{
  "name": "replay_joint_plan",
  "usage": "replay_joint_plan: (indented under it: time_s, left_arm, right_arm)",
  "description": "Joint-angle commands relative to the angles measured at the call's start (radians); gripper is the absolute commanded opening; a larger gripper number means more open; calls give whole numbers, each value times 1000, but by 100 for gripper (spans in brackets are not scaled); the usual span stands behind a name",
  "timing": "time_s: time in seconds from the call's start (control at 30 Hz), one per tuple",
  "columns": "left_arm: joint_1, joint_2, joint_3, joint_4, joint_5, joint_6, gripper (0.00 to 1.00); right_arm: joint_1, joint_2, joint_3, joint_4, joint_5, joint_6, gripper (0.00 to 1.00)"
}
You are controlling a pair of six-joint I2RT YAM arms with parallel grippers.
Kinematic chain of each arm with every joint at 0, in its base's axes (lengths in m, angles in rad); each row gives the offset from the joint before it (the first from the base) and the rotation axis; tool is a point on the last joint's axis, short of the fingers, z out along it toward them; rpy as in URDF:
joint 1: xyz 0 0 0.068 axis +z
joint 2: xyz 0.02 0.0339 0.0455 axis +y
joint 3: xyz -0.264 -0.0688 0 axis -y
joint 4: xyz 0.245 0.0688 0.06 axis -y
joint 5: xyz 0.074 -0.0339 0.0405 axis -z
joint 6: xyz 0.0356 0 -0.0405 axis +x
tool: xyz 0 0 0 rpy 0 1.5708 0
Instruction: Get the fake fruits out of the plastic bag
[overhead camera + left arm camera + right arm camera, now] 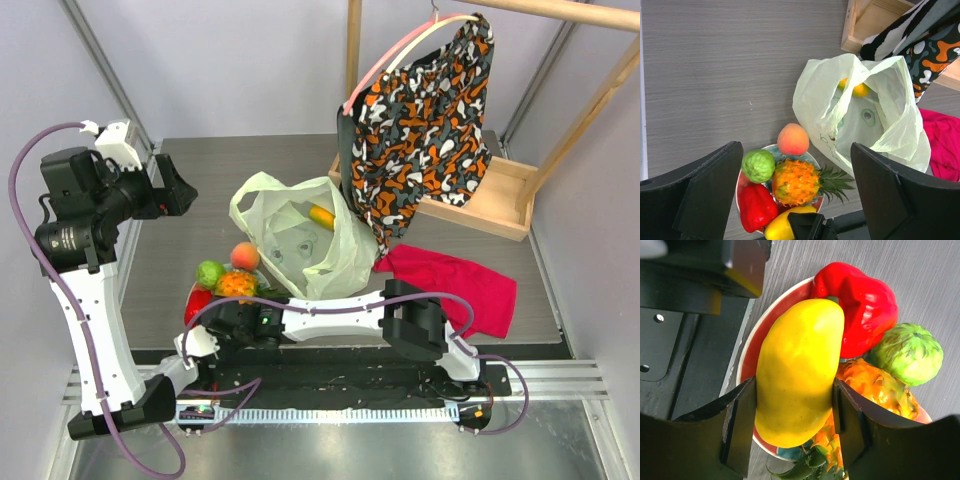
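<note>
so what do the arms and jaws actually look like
The left arm and right arm are built alike: white shell links joined by round black motor housings. A thin purple cable loops loosely along each one. The jaws are matte black, broad flat plates with angled edges. A small green light glows on the right arm near its wrist.

Count of fake fruits: six in total. One pineapple [796, 181], one green round fruit [758, 165], one peach [793, 139], one red piece [756, 206]. Two mangoes, namely yellow mango [797, 370] and yellow-orange mango [859, 90]. One plastic bag [890, 120]. One plate [771, 310]. One red cloth [460, 285]. One patterned garment [420, 120]. One hanger [400, 50]. One wooden stand [480, 195]. Two arms: left arm [90, 300], right arm [340, 305].
</note>
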Motion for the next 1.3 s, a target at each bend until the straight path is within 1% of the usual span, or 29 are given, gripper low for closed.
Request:
replay_joint_plan:
  time_s: [0.0, 0.03, 0.17, 0.23, 0.33, 0.43, 0.47, 0.53, 0.67, 0.7, 0.8, 0.87, 0.9, 0.93, 0.97, 1.0, 1.07, 1.1, 1.17, 1.27]
  left_arm:
    - [5, 1, 2, 48, 34, -19, 94]
    - [4, 4, 3, 50, 36, -21, 94]
    - [5, 10, 8, 56, 43, -27, 94]
    - [5, 15, 16, 56, 48, -27, 94]
    - [5, 21, 30, 54, 54, -27, 93]
    - [5, 44, 46, 65, 60, -32, 93]
    - [5, 53, 53, 66, 62, -33, 94]
    - [5, 73, 78, 73, 72, -39, 94]
    - [7, 148, 134, 92, 102, -50, 93]
    - [5, 161, 145, 96, 109, -50, 94]
    - [5, 202, 174, 114, 126, -58, 94]
    - [5, 226, 183, 119, 158, -68, 94]
    - [5, 248, 191, 116, 174, -72, 94]
    - [5, 259, 192, 111, 195, -70, 93]
    - [5, 266, 195, 108, 224, -65, 94]
    - [2, 271, 198, 103, 236, -59, 94]
    - [1, 283, 198, 77, 252, -3, 94]
    - [-7, 288, 198, 64, 240, 20, 94]
    - [-9, 303, 198, 10, 230, 51, 94]
    - [-13, 328, 194, -64, 249, 117, 94]
  right_arm:
    - [6, -15, 16, 14, 9, -1, 47]
    - [6, -21, 12, 5, 6, 1, 52]
    - [6, -44, 6, -29, -44, 10, 63]
    - [6, -62, 6, -47, -52, 33, 75]
    - [6, -88, 7, -75, -68, 56, 82]
    - [3, -122, 36, -141, -78, 79, 84]
    - [-1, -140, 47, -165, -135, 88, 85]
    - [-7, -169, 66, -218, -173, 113, 86]
    - [-44, -269, 115, -320, -296, 166, 85]
    - [-81, -316, 130, -343, -334, 180, 85]
    - [-161, -396, 135, -344, -347, 255, 85]
    - [-266, -419, 142, -342, -342, 316, 83]
    - [-302, -435, 141, -336, -344, 332, 80]
    - [-378, -442, 138, -328, -341, 353, 78]
    - [-414, -447, 127, -319, -345, 373, 76]
    - [-444, -450, 122, -307, -347, 396, 72]
    - [-523, -450, 113, -302, -336, 406, 67]
    - [-541, -452, 90, -284, -333, 409, 62]
    - [-563, -446, 79, -278, -325, 401, 58]
    - [-563, -436, 82, -284, -374, 378, 57]
